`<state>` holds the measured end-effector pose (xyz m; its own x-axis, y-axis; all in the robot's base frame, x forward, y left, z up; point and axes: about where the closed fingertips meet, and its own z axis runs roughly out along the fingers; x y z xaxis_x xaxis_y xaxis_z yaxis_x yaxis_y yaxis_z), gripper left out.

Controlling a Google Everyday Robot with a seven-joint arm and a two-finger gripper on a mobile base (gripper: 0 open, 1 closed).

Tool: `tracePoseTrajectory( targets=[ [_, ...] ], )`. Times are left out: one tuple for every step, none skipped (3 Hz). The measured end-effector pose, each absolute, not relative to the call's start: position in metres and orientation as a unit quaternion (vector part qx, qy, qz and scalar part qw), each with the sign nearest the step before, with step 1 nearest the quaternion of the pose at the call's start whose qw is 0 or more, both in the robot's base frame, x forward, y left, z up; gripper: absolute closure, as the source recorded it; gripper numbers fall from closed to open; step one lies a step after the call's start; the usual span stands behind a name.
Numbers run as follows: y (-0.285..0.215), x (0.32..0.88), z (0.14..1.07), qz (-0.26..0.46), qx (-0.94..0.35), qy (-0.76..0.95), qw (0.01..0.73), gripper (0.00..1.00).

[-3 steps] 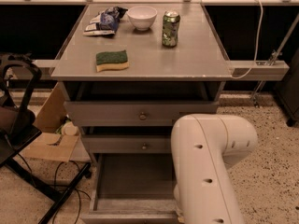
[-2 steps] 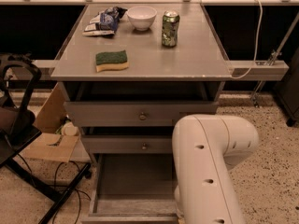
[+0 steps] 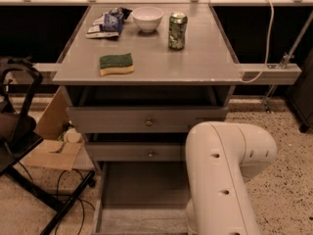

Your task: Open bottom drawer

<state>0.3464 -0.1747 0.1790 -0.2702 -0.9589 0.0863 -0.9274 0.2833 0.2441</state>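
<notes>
Bottom drawer (image 3: 144, 187) was found standing well out from the cabinet, lowest of three under the bench (image 3: 195, 65), with its plain grey floor exposed and nothing in it. Its front panel lay along the lower edge of the view, seen edge-on from above, and its knob could not be seen.

Handling assessment: a rigid grey box on runners, judged light while unloaded and likely to slide straight with little force. It should not flex or mark. The centre knob is the proper hold. It is small, round and smooth, so a pinch could slip. The top lip of the front panel is a fair alternative. An off-centre pull risks binding the runners.

The gripper was not in view. It lay somewhere beyond the white arm (image 3: 225, 180), which covered the drawer's right side, and whether it was open, closed or holding anything could not be told.

Above sat the middle drawer (image 3: 122, 152) and the top drawer (image 3: 112, 120), both partly open, each with a centre knob. The bench carried a sponge (image 3: 116, 63), a bowl (image 3: 147, 18), a can (image 3: 177, 31) and a snack bag (image 3: 108, 22).
</notes>
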Motion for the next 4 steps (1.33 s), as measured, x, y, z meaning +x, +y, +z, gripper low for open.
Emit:
tracePoseTrajectory(
  targets=[
    [-0.174, 0.347, 0.179, -0.072, 0.594, -0.794, 0.109, 1.0],
    [-0.177, 0.332, 0.179, -0.079, 0.587, -0.797, 0.118, 0.77],
    [-0.175, 0.332, 0.179, -0.079, 0.587, -0.797, 0.118, 0.53],
    [-0.175, 0.332, 0.179, -0.079, 0.587, -0.797, 0.118, 0.31]
  ],
)
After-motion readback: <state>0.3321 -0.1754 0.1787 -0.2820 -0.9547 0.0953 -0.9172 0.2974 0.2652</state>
